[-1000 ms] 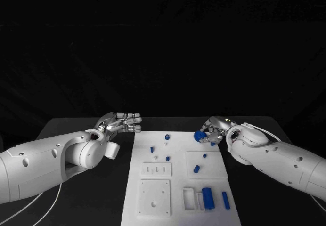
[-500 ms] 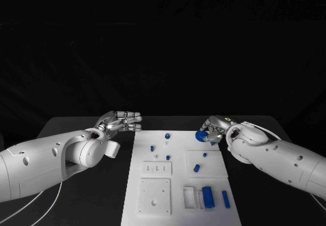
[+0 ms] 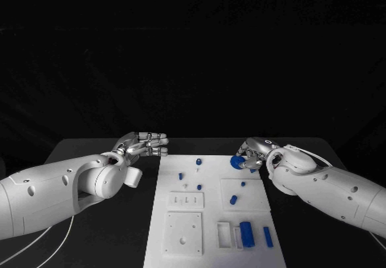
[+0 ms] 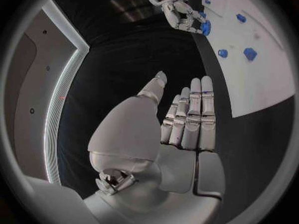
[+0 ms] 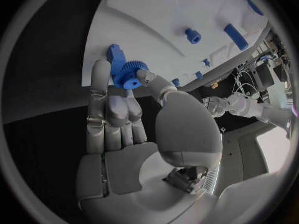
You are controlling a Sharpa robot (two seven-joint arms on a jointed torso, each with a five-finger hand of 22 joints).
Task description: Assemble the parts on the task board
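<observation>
Nearest on the task board (image 3: 211, 245): loose blue parts (image 3: 246, 233) lying beside the empty trays, untouched between the earlier frames and now. Midway, off the board's left edge over the desk (image 3: 80, 151): left robot hand (image 3: 145, 144) hovering, fingers straight and close together, holding nothing, unmoved. Farther, at the far right corner: right robot hand (image 3: 252, 154) pinching a blue gear (image 5: 129, 74), shifted only slightly. Probably aligning the gear for seating; insertion not yet done.
</observation>
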